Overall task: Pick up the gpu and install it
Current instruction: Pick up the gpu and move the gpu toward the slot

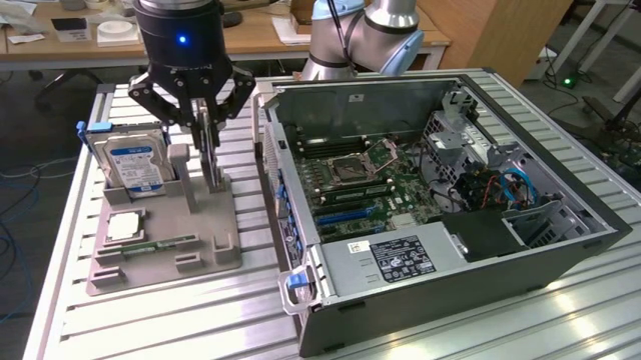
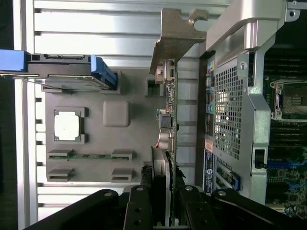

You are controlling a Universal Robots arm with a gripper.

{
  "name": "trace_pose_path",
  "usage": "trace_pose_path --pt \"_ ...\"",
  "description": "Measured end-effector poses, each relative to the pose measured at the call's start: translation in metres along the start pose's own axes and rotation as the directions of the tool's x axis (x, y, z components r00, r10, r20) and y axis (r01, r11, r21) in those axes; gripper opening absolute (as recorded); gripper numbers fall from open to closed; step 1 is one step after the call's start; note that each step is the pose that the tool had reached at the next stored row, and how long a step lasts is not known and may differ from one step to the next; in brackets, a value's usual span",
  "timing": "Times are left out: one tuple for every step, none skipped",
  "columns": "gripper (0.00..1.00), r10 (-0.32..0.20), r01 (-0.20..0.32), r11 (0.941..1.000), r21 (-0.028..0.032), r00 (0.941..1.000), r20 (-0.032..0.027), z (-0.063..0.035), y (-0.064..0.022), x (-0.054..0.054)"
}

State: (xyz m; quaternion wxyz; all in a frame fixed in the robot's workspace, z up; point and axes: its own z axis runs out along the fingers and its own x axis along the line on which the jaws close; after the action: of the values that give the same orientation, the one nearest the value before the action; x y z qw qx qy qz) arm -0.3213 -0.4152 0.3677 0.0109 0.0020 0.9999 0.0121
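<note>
Watching from my station, I see the gripper (image 1: 207, 126) clamped on the gpu (image 2: 169, 122), its dark fingers (image 2: 144, 203) pressing the two faces of the card at one end. The card stands on edge directly over the grey fixture tray (image 1: 215, 259), and its silvery bracket (image 2: 176, 36) is at the end away from the fingers. From either camera I cannot quite tell whether the card's lower edge sits in the tray's slot or hangs just above it. On the same tray, on the side away from the computer case (image 1: 451, 300), the hard drive (image 1: 135, 161) with its blue-white label stands upright in its pocket. A square processor chip (image 1: 122, 226) lies flat in a recess near it, and a narrow memory stick (image 1: 161, 245) rests in a groove just beside the chip. The open case lies just beside the tray, its motherboard (image 1: 371, 187) facing up. Tray and case both sit on the ribbed metal table (image 1: 150, 322).
</note>
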Motion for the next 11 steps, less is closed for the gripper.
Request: trace_pose_path --pt "0.27 0.0 0.0 1.0 0.0 1.0 0.0001 -0.0009 0.0 0.0" --pt "0.27 0.0 0.0 1.0 -0.0001 1.0 0.0001 -0.0018 0.0 0.0" --pt "0.27 0.0 0.0 1.0 -0.0001 1.0 0.0 -0.0027 0.0001 0.0" --pt "0.27 0.0 0.0 1.0 -0.0001 1.0 0.0001 -0.0036 0.0001 -0.0001" --pt "0.27 0.0 0.0 1.0 -0.0001 1.0 0.0001 -0.0044 0.0001 -0.0001" --pt "0.27 0.0 0.0 1.0 -0.0001 1.0 0.0001 -0.0053 0.0001 -0.0001" --pt "0.27 0.0 0.0 1.0 -0.0001 1.0 0.0001 -0.0061 0.0001 -0.0001" --pt "0.27 0.0 0.0 1.0 -0.0001 1.0 0.0001 -0.007 0.0002 -0.0001" --pt "0.27 0.0 0.0 1.0 0.0 1.0 0.0 -0.008 0.0002 -0.0001" --pt "0.27 0.0 0.0 1.0 0.0 1.0 0.0 -0.0091 0.0002 -0.0002" --pt "0.27 0.0 0.0 1.0 -0.0001 1.0 0.0001 -0.01 0.0002 -0.0002"
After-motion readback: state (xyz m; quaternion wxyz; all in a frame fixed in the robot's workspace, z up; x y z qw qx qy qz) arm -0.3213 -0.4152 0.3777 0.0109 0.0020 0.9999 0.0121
